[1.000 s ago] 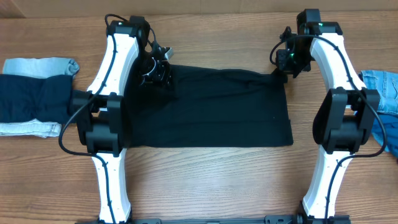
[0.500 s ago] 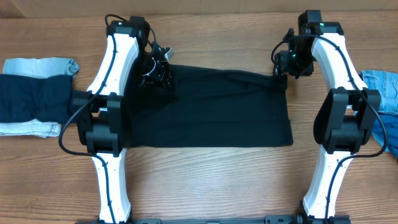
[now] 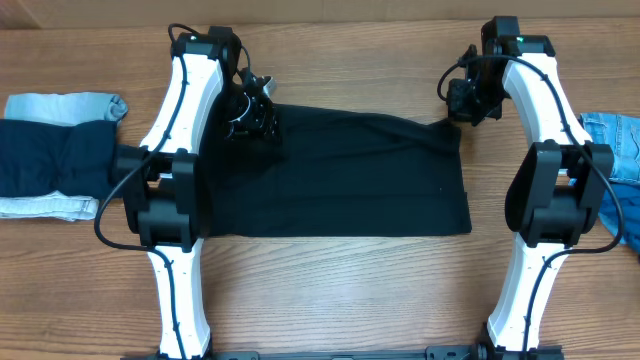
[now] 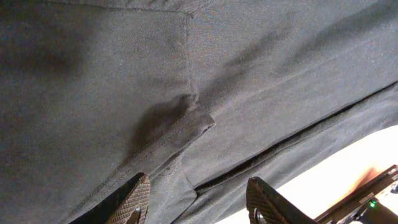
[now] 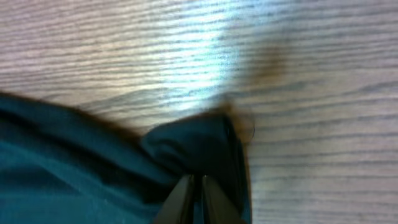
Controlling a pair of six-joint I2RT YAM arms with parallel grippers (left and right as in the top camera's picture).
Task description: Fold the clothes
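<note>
left gripper (image 4: 200, 201): jaws stood apart over the cloth (image 3: 340, 180)
right gripper (image 5: 195, 198): pinched closed on the cloth's bunched corner
cloth: lay flat on the table (image 3: 330, 290)

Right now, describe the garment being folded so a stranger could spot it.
At the middle of the wooden table lies a big spread cloth. Unlike the navy piece at the left edge and the denim at the right, it is plain black and flat.

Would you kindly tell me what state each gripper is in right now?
Left gripper: open, jaws apart over the black garment.
Right gripper: shut on the black garment's corner.
</note>
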